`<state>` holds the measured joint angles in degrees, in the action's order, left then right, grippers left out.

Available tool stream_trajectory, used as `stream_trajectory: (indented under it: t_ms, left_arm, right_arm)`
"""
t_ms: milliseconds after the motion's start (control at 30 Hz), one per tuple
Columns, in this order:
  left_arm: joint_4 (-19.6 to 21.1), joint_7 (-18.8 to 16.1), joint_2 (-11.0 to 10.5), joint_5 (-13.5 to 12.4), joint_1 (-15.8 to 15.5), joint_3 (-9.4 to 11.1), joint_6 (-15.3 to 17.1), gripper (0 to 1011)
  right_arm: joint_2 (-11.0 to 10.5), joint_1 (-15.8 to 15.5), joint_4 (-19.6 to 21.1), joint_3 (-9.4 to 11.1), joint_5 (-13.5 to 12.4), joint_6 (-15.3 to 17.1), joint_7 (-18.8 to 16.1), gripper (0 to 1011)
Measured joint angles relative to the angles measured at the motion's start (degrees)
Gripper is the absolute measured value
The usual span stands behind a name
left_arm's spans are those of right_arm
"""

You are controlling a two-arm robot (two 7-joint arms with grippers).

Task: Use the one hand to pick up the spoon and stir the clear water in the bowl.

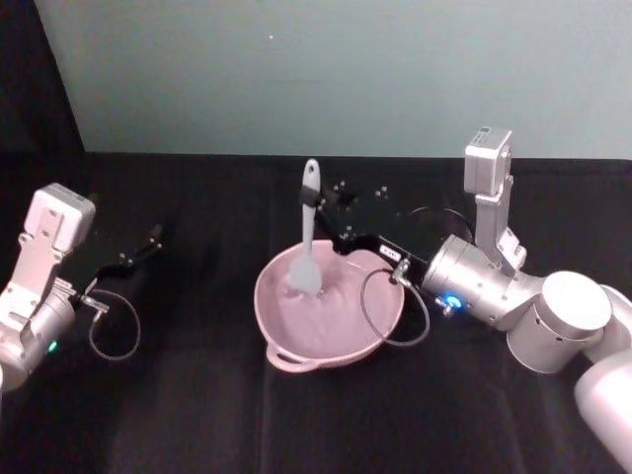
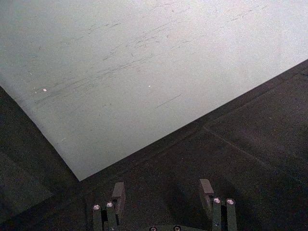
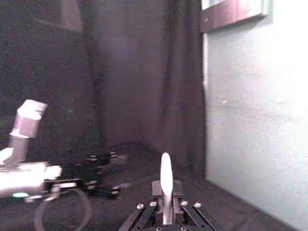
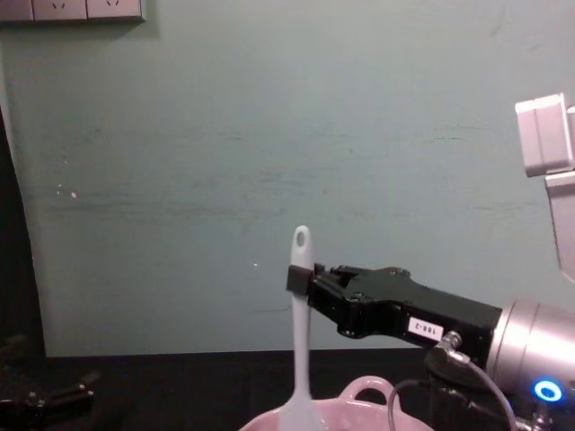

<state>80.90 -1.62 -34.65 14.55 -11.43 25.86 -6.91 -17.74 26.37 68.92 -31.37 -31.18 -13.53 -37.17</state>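
Left gripper: at the left side of the black-clothed table, held above the cloth and well apart from the bowl; in the left wrist view its fingers stand spread with nothing between them. Bowl: pale pink, glossy, at the middle of the table, its small loop handle on the near rim as seen from the head; the chest view shows a rim and a loop at the bottom edge. Spoon: white, nearly upright, scoop end down inside the bowl, handle tip with the oval hole uppermost. Right gripper: black, with a white label, reaching in from the right on a silver arm with a blue light ring, level above the bowl's far right rim; its fingers are clamped on the upper handle of the spoon, just below the hole.
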Motion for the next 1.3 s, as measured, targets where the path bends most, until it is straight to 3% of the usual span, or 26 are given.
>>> stream_trajectory:
  t_ms: [167, 333, 567, 767, 900, 1033, 1300]
  left_arm:
    - [0.00, 0.00, 0.00, 0.00, 0.00, 0.00, 0.00, 1011]
    - [0.00, 0.00, 0.00, 0.00, 0.00, 0.00, 0.00, 1011]
    - [0.00, 0.00, 0.00, 0.00, 0.00, 0.00, 0.00, 1011]
    - [0.00, 0.00, 0.00, 0.00, 0.00, 0.00, 0.00, 1011]
    - [0.00, 0.00, 0.00, 0.00, 0.00, 0.00, 0.00, 1011]
    - [0.00, 0.00, 0.00, 0.00, 0.00, 0.00, 0.00, 1011]
    - [0.00, 0.00, 0.00, 0.00, 0.00, 0.00, 0.00, 1011]
  right_arm:
    - [0.67, 0.71, -2.01, 1.25, 3.43, -3.18, 3.08, 116]
    - [-0.69, 0.37, -1.36, 2.46, 4.22, -3.21, 3.43, 116]
    - [-4.42, -3.28, 4.41, 4.41, 1.02, 1.17, -0.65, 116]
    - [-5.72, -6.28, 7.97, 4.38, -2.14, 3.12, -3.82, 116]
    - [-4.78, -7.06, 8.38, 3.26, -4.46, 3.48, -5.89, 116]
    - [-3.50, -6.65, 7.45, 2.47, -4.87, 2.43, -6.37, 116]
    - [1.30, -3.43, 0.48, 1.50, -1.82, -2.84, -3.91, 114]
